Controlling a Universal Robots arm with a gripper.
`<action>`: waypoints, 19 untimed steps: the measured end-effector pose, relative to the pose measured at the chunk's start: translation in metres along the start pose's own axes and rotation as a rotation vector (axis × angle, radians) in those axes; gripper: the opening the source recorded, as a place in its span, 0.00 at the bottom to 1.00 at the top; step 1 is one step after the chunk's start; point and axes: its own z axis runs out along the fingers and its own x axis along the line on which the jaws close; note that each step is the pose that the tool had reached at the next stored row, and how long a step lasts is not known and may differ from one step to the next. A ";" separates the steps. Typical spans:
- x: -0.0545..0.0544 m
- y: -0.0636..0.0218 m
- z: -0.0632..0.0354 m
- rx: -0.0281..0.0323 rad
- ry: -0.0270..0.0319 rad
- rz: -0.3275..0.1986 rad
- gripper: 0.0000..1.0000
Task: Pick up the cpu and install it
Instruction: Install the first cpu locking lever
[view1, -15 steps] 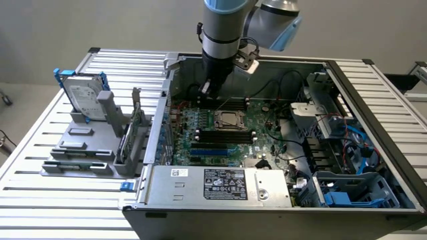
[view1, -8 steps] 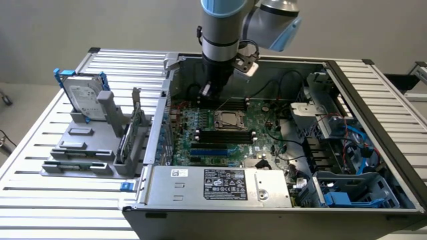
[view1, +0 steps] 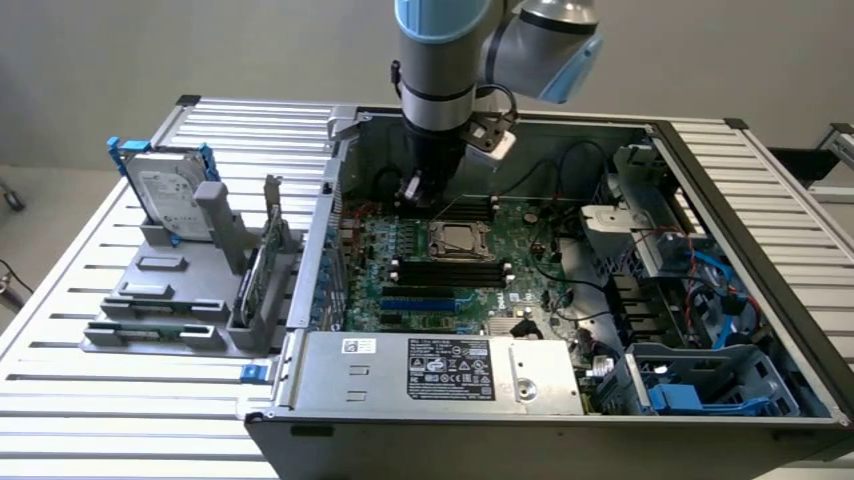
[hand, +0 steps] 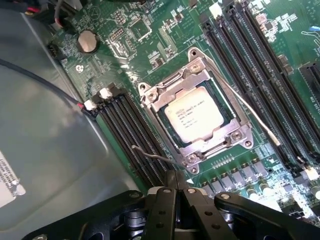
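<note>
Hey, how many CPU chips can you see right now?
1. The cpu sits in the metal-framed socket on the motherboard. Another could be hidden on the grey holder outside.

A plain, pale grey-beige wall (view1: 200, 50) runs across the back, bare and evenly lit. Below it, on the exterior view's left, a strip of light grey floor (view1: 54, 215) shows, and a thin dark cable (view1: 11, 275) curls there at the picture's edge. The bench (view1: 67, 330) is built of silvery metal slats with dark gaps between them, and it reaches to both sides. The light is soft and diffuse, giving the slats a dull sheen.
</note>
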 end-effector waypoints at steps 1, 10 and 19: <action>0.000 0.0000 0.0006 -0.0010 0.0008 0.000 0.11; -0.002 0.0003 0.0053 -0.0145 0.0232 -0.021 0.11; -0.005 -0.0009 0.0139 -0.0201 0.0432 -0.029 0.11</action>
